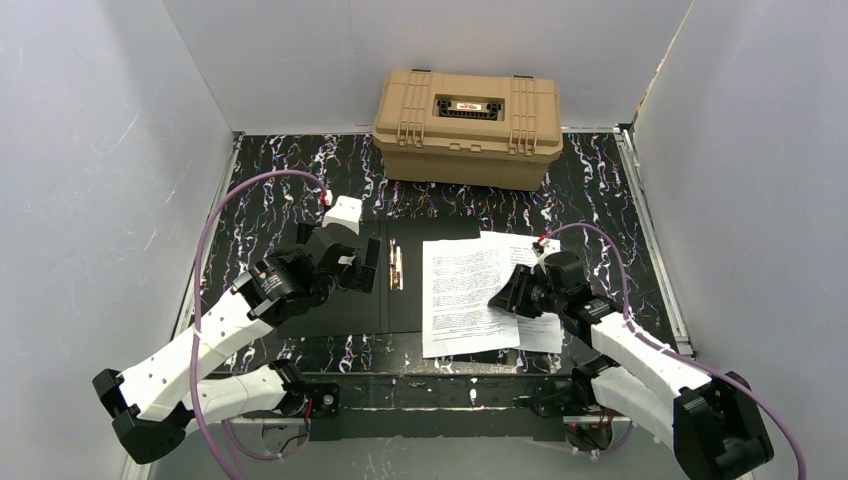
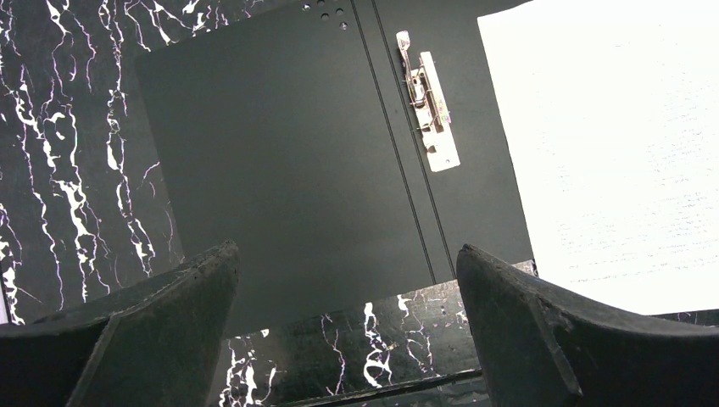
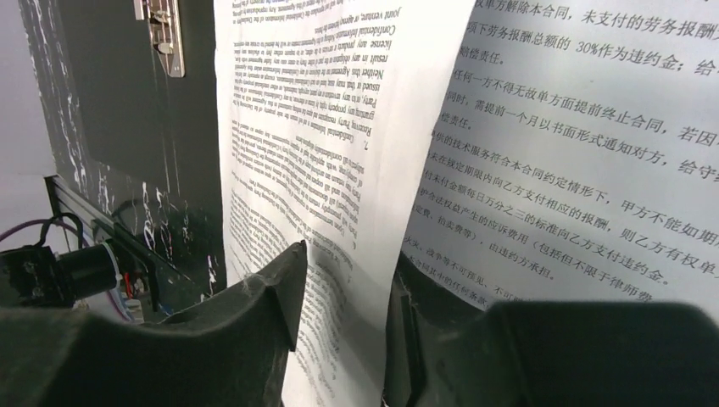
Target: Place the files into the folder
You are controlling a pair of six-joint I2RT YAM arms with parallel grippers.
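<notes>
Your folder (image 1: 350, 312) lies open on the marbled table (image 1: 590, 190), black inside up, with the metal clip (image 1: 397, 265) just right of its spine. The files (image 1: 465, 290) rest on the folder's right half. One sheet lies square, and a second sheet (image 1: 512, 246) under it is skewed and sticks out past it to the right.

Your right gripper (image 1: 505, 298) sits at the right edge of the top sheet. In the right wrist view that edge curls up off the lower sheet (image 3: 576, 127) and runs between the fingers (image 3: 254, 314). The jaws are partly open and opening with the paper loose between them, so they don't have hold of that sheet.

Your left gripper (image 1: 362, 265) hovers over the folder's left half, which is bare. Its jaws are spread wide with nothing between them. From its wrist camera you see the black panel (image 2: 288, 153) between the two fingers (image 2: 153, 331).

A tan hard case (image 1: 467, 125) stands at the far edge, well apart from the folder.
</notes>
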